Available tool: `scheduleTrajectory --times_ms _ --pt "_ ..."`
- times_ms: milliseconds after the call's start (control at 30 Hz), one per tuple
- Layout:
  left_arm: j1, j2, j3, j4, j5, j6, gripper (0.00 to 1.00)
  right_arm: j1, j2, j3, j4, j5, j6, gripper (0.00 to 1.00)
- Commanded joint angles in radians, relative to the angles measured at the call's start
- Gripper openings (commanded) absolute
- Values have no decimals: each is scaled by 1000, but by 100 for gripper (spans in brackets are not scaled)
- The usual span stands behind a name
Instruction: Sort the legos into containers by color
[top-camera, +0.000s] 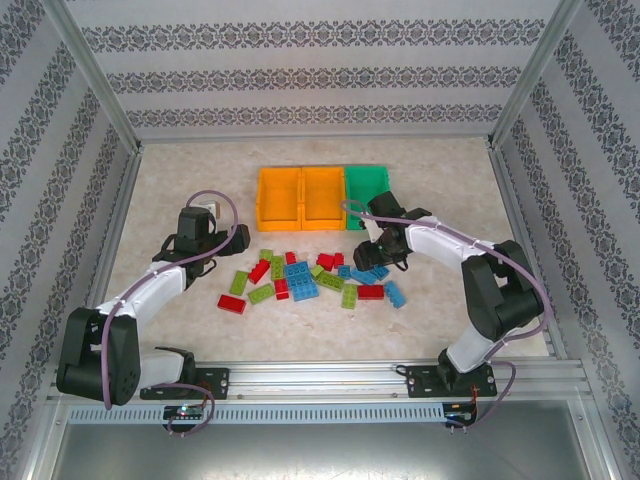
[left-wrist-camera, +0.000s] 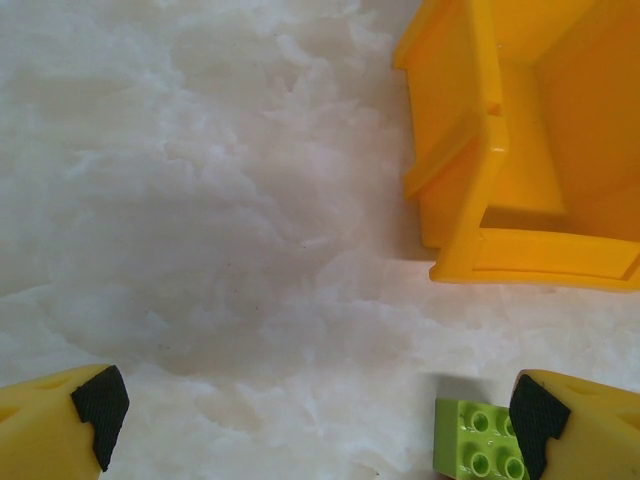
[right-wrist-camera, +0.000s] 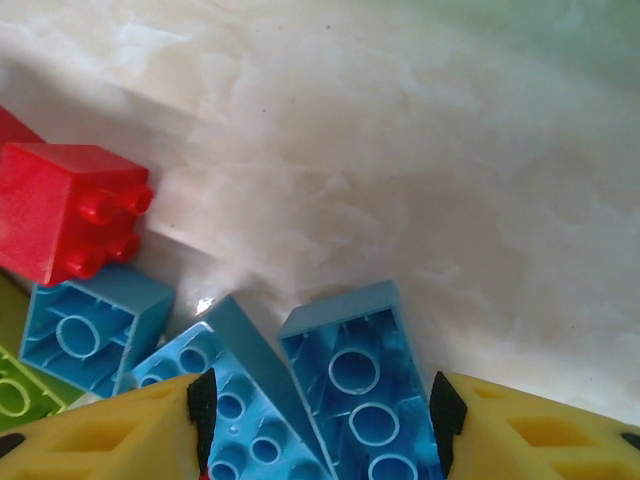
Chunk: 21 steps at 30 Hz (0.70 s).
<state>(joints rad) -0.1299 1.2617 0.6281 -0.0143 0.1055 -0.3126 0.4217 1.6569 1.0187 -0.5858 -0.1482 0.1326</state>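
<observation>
Legos (top-camera: 300, 275) litter the tabletop (top-camera: 180, 190). Our left claw (left-wrist-camera: 315, 415) gapes; the right claw (right-wrist-camera: 322, 410) straddles blue bricks (right-wrist-camera: 365, 385), and we cannot tell if it is clamped.

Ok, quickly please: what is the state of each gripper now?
Left gripper: open, holding nothing.
Right gripper: its jaws stand around two light blue bricks; whether it grips them cannot be told.
</observation>
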Motion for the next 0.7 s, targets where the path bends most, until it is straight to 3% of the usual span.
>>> scheduleTrajectory --times_ms 0,667 --pt "-7 -31 -27 21 18 -30 100 5 25 12 8 44 36 59" --pt "-7 -20 -31 25 17 -32 100 -23 67 14 9 147 89 51"
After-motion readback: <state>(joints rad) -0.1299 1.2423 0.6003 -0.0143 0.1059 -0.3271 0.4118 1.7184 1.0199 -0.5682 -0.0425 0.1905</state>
